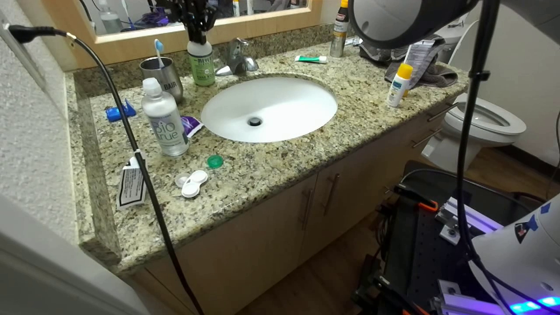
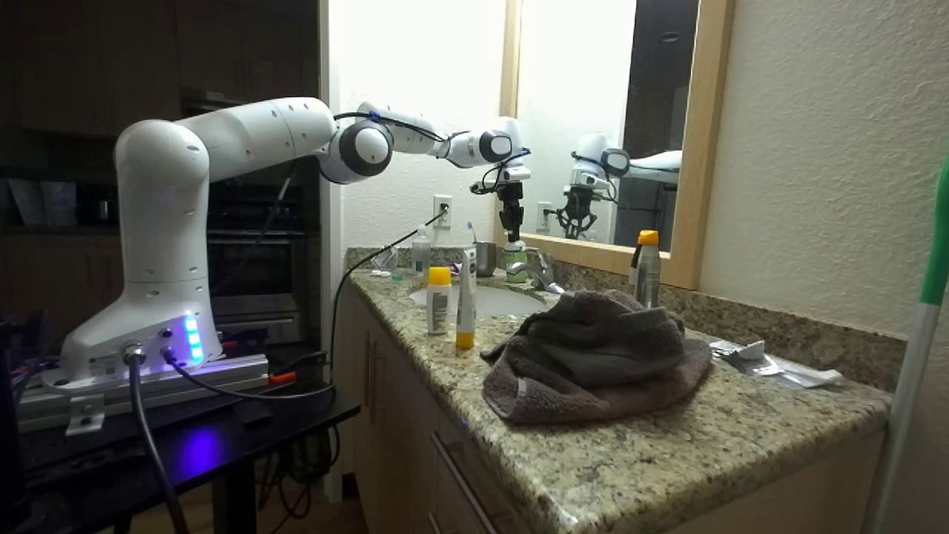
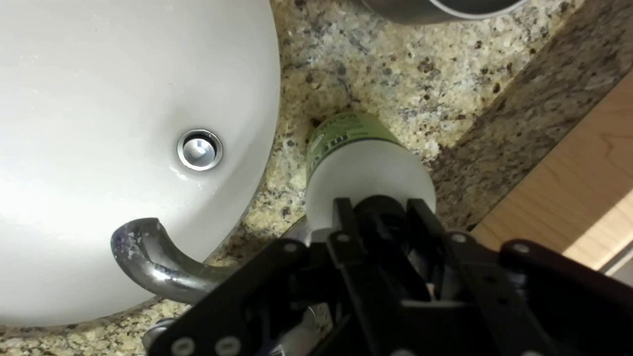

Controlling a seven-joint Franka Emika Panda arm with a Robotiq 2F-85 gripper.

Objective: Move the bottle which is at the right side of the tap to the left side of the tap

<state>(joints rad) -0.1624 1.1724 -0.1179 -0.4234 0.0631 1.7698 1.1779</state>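
The bottle (image 1: 202,68) has a green label, a white upper part and a dark top. It stands upright on the counter beside the tap (image 1: 238,57), on the side towards the metal cup. It also shows behind the tap (image 2: 541,274) in an exterior view (image 2: 515,264). My gripper (image 1: 197,36) points down over it, and also shows in an exterior view (image 2: 512,231). In the wrist view the gripper (image 3: 379,202) has its fingers closed against both sides of the dark top of the bottle (image 3: 366,168). The tap's spout (image 3: 158,267) reaches over the basin there. The lower part of the dark top is partly hidden.
The white basin (image 1: 297,105) lies in front of the tap. A metal cup (image 1: 164,78) with a toothbrush and a clear bottle (image 1: 168,124) stand near the bottle. The mirror frame (image 1: 131,48) is close behind. A towel (image 2: 593,363) and tubes lie at the far end.
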